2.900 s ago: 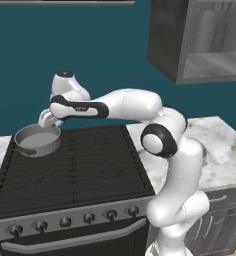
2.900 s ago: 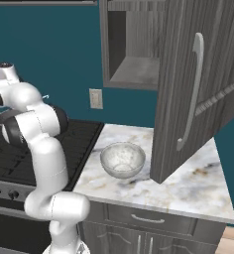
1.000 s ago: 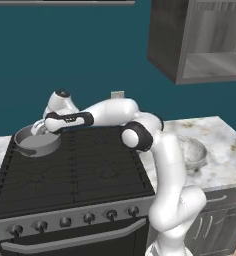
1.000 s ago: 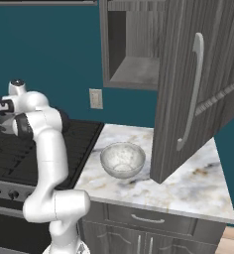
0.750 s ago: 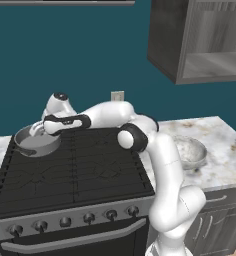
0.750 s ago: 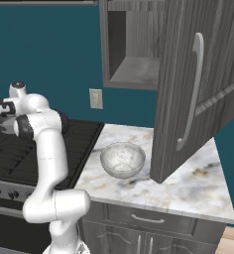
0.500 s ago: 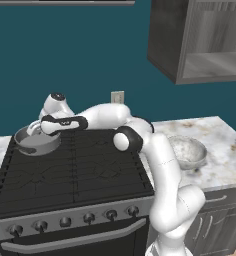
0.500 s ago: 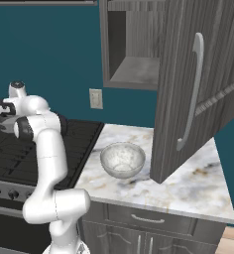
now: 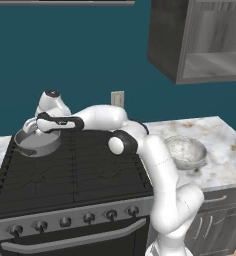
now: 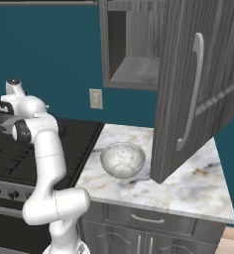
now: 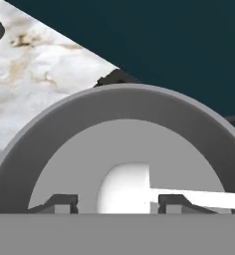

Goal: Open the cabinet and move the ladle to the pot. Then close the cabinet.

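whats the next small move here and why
Probably close the gripper on the ladle and lift it out of the pot: the ladle already lies on the pot's floor, its bowl between the fingertips, seemingly not yet gripped. The cabinet door is open.

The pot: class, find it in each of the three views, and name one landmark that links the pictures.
Left base view: the pot sits far left, on the stove's back corner.
Right base view: cannot tell; the arm runs off the left edge.
Hand view: it arches across the lower middle.
Shared landmark: the black stove.
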### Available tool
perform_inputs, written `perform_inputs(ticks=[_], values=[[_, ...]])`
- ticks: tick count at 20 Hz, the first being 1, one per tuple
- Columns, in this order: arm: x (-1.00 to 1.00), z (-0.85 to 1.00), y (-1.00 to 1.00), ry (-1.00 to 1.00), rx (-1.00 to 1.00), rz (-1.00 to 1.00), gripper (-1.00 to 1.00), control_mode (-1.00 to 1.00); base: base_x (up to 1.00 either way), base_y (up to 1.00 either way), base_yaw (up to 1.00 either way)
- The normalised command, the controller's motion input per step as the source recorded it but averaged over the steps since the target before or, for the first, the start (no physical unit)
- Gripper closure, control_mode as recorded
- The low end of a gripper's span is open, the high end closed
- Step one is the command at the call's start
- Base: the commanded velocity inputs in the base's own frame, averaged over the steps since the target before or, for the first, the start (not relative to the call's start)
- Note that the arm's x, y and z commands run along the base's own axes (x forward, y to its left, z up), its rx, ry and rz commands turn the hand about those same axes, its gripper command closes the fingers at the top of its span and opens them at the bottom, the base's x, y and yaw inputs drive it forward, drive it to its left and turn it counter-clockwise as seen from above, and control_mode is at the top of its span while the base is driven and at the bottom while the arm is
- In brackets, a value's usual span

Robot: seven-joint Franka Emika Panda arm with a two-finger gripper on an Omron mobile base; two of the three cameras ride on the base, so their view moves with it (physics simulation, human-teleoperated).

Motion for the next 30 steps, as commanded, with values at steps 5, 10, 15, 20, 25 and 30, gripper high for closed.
perform_inputs(ticks=[5,10,15,20,25,30], values=[[-0.26,0.00,-0.32,0.00,0.00,-0.07,-1.00,-1.00,0.00,0.00,0.00],[-0.50,0.07,-0.67,-0.01,0.00,-0.07,-1.00,-1.00,0.00,0.00,0.00],[-0.66,0.52,-0.75,-0.09,0.02,-0.03,-1.00,-1.00,0.00,0.00,0.00],[-0.93,0.99,-0.52,-0.17,0.14,-0.03,-1.00,-1.00,0.00,0.00,0.00],[-0.91,1.00,-0.46,-0.12,0.18,-0.07,-1.00,-1.00,0.00,0.00,0.00],[-0.88,1.00,-0.59,-0.01,0.13,-0.15,-1.00,-1.00,0.00,0.00,0.00]])
